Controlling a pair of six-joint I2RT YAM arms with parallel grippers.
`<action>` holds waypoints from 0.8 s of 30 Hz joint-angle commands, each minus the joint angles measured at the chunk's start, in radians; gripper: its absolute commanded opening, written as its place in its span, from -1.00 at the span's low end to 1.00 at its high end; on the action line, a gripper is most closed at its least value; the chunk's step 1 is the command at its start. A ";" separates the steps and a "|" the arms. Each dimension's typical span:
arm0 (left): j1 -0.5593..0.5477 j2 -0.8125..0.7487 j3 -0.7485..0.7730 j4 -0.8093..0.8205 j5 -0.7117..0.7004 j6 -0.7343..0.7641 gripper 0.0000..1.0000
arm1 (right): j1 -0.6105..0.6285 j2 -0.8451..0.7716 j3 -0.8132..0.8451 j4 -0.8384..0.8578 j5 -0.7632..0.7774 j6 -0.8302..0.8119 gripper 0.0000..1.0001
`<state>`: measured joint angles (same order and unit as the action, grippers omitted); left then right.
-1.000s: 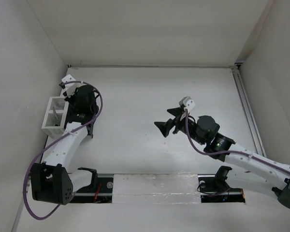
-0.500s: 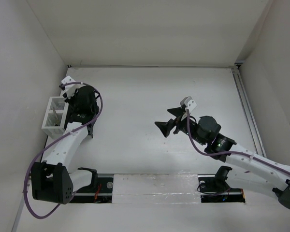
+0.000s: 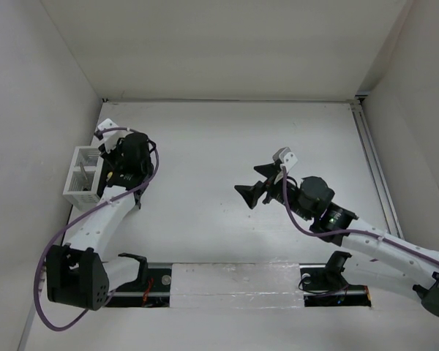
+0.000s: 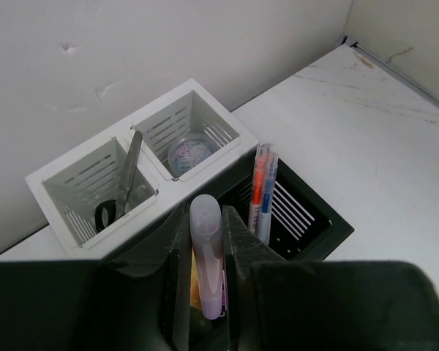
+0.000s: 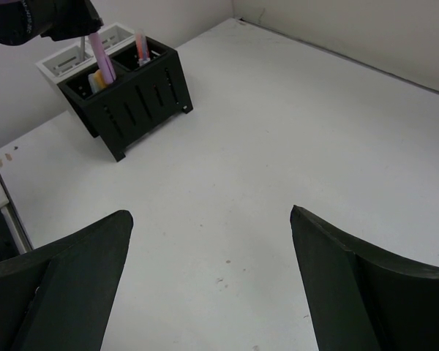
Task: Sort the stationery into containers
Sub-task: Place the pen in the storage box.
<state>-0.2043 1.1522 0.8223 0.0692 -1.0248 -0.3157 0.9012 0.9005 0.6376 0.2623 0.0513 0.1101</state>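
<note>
Both arms use white link shells, left arm lower left and right arm lower right, with black motor housings at the joints and a black base block by the bottom edge. A purple cable loops loosely along each arm to the wrist, and a small white camera mount sits on top of each wrist. The right gripper has matte black, wedge-shaped fingers, broad at the root.

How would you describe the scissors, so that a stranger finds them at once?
Look at the white two-compartment organiser standing by the wall, beside the black one. The scissors stand in one compartment, blades up; the other holds a round greyish piece. They alone have black handles and metal blades.
</note>
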 commanded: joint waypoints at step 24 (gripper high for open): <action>-0.003 0.007 -0.012 -0.039 -0.015 -0.029 -0.42 | -0.007 -0.045 -0.012 0.072 -0.014 0.008 0.90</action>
<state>-0.2077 1.1656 0.7982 0.0319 -1.0180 -0.3351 0.8974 0.8742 0.6243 0.2634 0.0513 0.1101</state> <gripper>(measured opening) 0.287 0.948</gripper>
